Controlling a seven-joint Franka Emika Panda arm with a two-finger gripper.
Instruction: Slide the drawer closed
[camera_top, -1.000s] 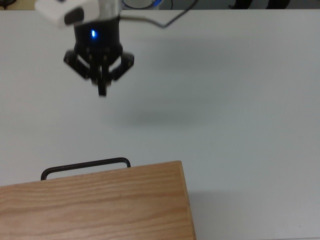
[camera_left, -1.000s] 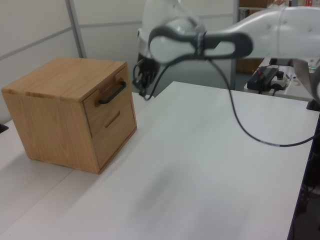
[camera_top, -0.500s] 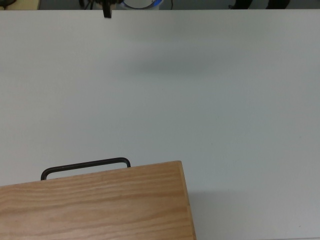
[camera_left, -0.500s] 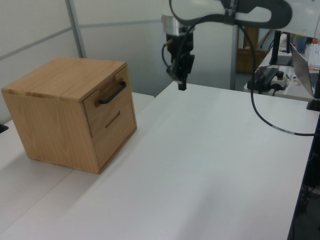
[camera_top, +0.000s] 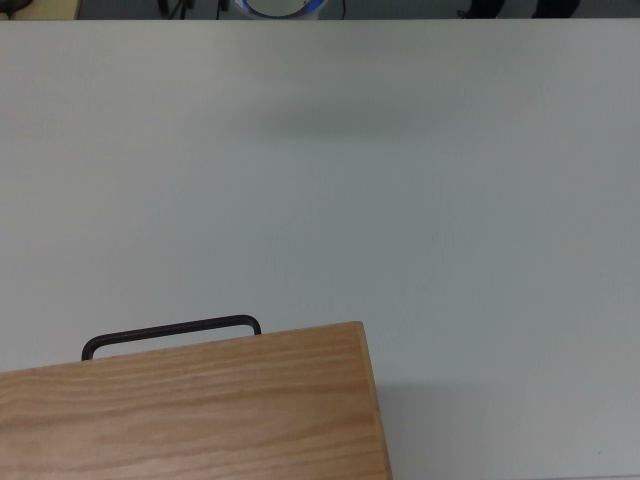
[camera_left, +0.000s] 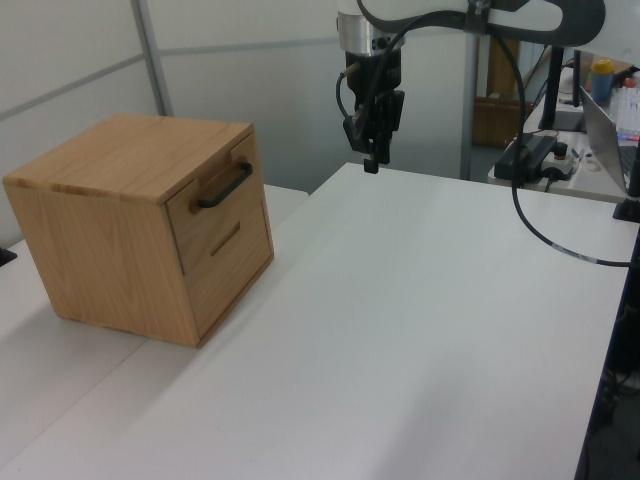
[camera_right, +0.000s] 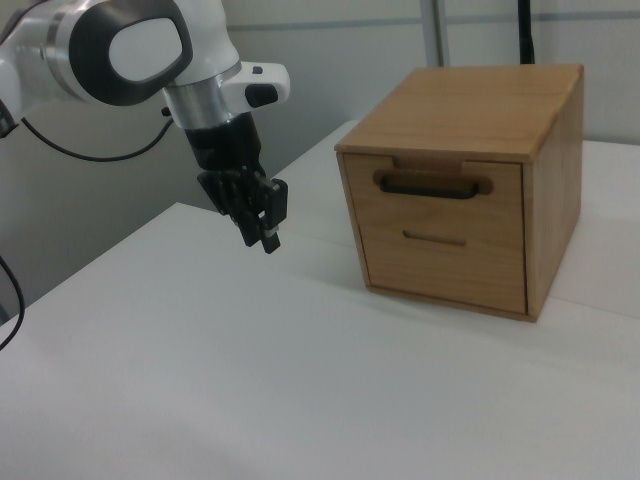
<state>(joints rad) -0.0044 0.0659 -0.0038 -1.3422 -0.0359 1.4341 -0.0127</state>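
Setting: I am looking at a plain white worktop with pale wall panels behind it and cluttered equipment at the far edge in the left view.
Cabinet: a small oak-coloured cabinet stands at the left view's left; it shows two fronts, one above the other.
Drawer: the drawer is the upper front, with a slim black bar handle. In the right view its panel appears to sit flush with the frame, or very nearly so; I judge little or no travel is left.
Top view: only the cabinet top and the projecting handle appear at the bottom edge; the arm is out of frame.
Gripper: the gripper hangs above the worktop, well apart from the cabinet, pointing down. The jaws are partly open, holding nothing.
Handling: I judge the drawer stiff, light and sturdy, a thin-walled wooden box running straight on its slides. No grasp is needed; I would press flat on the front panel beside the handle.
Risk: the cabinet is unanchored as far as I can see, so a hard push could shift it bodily.
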